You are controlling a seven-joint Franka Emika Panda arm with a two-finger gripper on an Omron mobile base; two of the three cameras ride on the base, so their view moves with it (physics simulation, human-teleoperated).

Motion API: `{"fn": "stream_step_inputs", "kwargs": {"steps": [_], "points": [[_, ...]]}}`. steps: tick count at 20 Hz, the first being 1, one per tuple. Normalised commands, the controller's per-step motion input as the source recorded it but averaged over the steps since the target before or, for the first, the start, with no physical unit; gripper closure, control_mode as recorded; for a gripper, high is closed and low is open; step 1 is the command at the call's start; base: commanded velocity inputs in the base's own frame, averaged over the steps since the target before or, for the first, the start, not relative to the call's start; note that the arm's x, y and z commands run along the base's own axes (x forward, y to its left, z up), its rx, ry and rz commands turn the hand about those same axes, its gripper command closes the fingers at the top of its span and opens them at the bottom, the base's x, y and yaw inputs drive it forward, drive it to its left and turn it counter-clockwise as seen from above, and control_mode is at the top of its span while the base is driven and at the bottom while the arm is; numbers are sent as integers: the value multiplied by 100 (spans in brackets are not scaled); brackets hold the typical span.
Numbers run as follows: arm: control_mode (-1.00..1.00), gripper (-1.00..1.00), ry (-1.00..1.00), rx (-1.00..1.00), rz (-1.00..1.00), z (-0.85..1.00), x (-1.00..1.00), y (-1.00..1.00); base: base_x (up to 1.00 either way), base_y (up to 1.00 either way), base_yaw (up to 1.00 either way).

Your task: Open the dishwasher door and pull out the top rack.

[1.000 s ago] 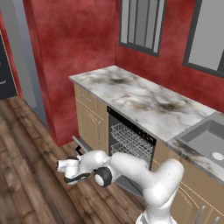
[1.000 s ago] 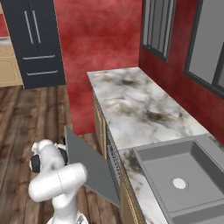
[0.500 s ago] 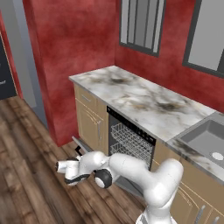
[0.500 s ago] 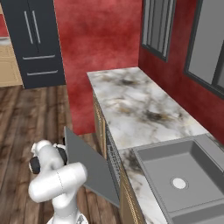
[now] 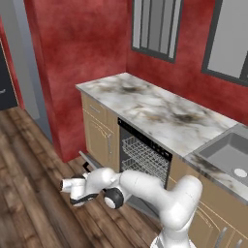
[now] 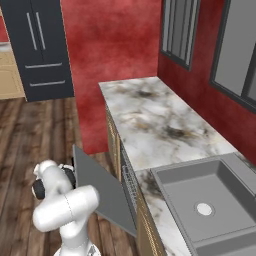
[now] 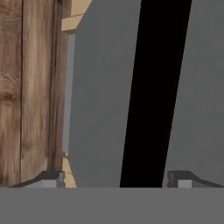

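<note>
Marble counter [image 6: 150,115], sink [image 6: 210,200], dishwasher door [image 6: 102,190] ajar, claw [image 7: 118,179] straddling handle [image 7: 153,96]

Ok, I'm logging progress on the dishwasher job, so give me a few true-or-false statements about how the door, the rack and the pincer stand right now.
1. The wide flat grey dishwasher door hangs partly open, tilted outward. True.
2. The pale wire-grid top rack is pulled out over the door. False: it sits inside the dishwasher cavity.
3. In the hand view, the door's long black bar handle runs between the two fingertips of the pincer. True.
4. A pot stands on the marbled stone counter. False: no pot is seen on it.
5. The grey metal sink lies beside the dishwasher, set into the counter. True.
</note>
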Motion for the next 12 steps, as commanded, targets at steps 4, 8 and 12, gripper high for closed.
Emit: {"fn": "stream_step_inputs", "kwargs": {"steps": [4,8,12], "points": [[-100,-100,-19,0,9,33,-62,38,0,0,0],[-100,-100,-26,0,11,44,-65,45,0,0,0],[-100,-100,-31,0,8,93,-38,11,0,0,0]]}}
